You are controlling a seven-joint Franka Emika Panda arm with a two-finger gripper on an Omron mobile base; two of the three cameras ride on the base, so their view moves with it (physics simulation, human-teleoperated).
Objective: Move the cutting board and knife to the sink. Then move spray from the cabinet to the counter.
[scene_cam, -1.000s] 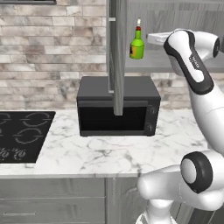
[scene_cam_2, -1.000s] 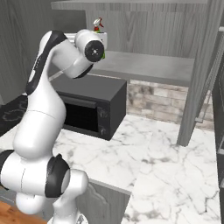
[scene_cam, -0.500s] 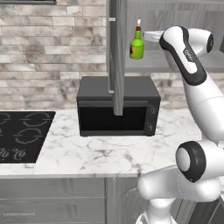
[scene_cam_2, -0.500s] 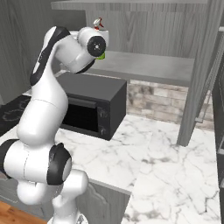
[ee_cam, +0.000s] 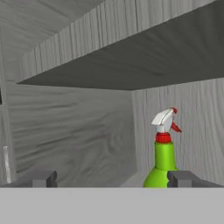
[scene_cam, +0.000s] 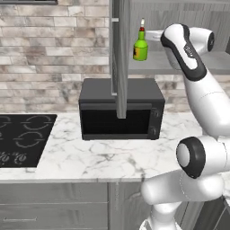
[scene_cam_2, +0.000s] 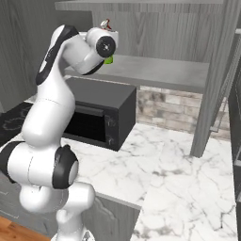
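The spray (ee_cam: 164,160), a green bottle with a red neck and white nozzle, stands upright on the cabinet shelf (scene_cam_2: 155,71). In the hand view it sits between my fingertips, close to the right fingertip (ee_cam: 182,178) and some way ahead of it. My gripper (ee_cam: 112,179) is open and holds nothing. In the left base view the spray (scene_cam: 140,47) stands just left of my hand, just right of the open cabinet door (scene_cam: 120,54). In the right base view the spray (scene_cam_2: 109,60) is mostly hidden by my wrist. The counter (scene_cam: 103,157) lies below. The cutting board, knife and sink are out of view.
A black microwave (scene_cam: 121,110) stands on the counter under the cabinet. A black stovetop (scene_cam: 20,139) lies at the left. The edge of the open cabinet door hangs down in front of the microwave. Marble counter (scene_cam_2: 174,169) stretches to the right.
My arm has reached further left into the cabinet, bringing the hand up to the spray. The jaws have stayed open. The spray has not moved.
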